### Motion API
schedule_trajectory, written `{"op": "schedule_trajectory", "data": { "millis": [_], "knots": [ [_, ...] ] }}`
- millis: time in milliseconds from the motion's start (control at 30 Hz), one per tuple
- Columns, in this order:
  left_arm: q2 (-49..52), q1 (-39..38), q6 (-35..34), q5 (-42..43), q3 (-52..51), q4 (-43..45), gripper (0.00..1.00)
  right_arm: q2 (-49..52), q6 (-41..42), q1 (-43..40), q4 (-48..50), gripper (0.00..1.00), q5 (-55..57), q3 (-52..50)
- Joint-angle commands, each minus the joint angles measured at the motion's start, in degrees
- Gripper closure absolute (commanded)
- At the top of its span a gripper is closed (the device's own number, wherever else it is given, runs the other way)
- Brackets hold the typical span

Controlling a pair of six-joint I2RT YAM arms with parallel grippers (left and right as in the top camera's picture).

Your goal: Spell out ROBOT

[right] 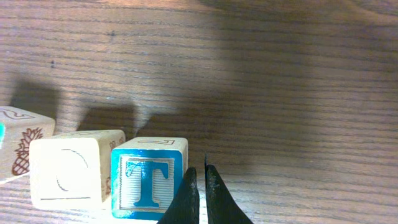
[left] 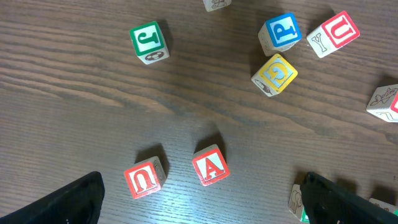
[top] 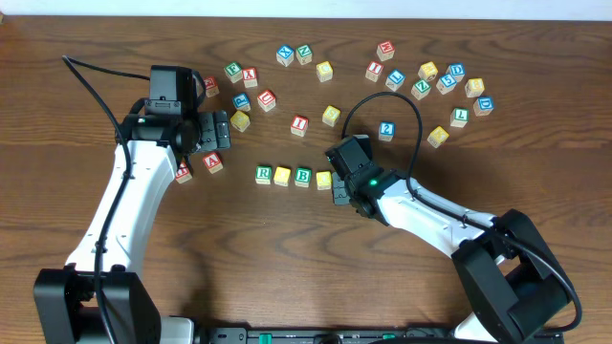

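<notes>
Right gripper point(right: 200, 171): my fingers are pressed together with nothing between them. The tips sit low over the table point(top: 287, 268), just right of the T.
T point(right: 149, 180): blue letter facing my right wrist camera, last in the row. From overhead my right wrist covers it.
Second yellow cube point(top: 323, 179): just left of the T, side by side with it. I cannot tell whether they touch. Its top face shows a faint O in the wrist view.
B point(top: 303, 177): green letter, next along to the left.
First yellow cube point(top: 282, 175): between B and R.
R point(top: 264, 174): green letter, left end of the row.
Row: five cubes in a line near the middle of the table, close together, reading R, yellow, B, yellow, T.
Left gripper point(top: 218, 130): my fingers are spread wide and hold nothing. It hangs above the table, left of the row and farther back.
A point(left: 210, 168): red letter, on the table below my spread left fingers, not touched.
U point(left: 143, 179): red letter, just beside A.
I point(top: 300, 123): red letter, alone beyond the row.
Far side: more lettered cubes lie scattered, well apart from the row.
</notes>
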Motion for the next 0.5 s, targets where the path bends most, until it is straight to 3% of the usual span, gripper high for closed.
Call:
{"op": "schedule_trajectory", "data": {
  "millis": [0, 467],
  "knots": [
    [-0.09, 0.22, 0.79, 0.37, -0.55, -0.2, 0.01, -0.04, -1.01, 0.39, 0.15, 0.99, -0.37, 0.31],
    [-0.09, 0.22, 0.79, 0.37, -0.55, -0.2, 0.01, -0.02, -2.14, 0.39, 2.29, 0.99, -2.49, 0.31]
  ]
}}
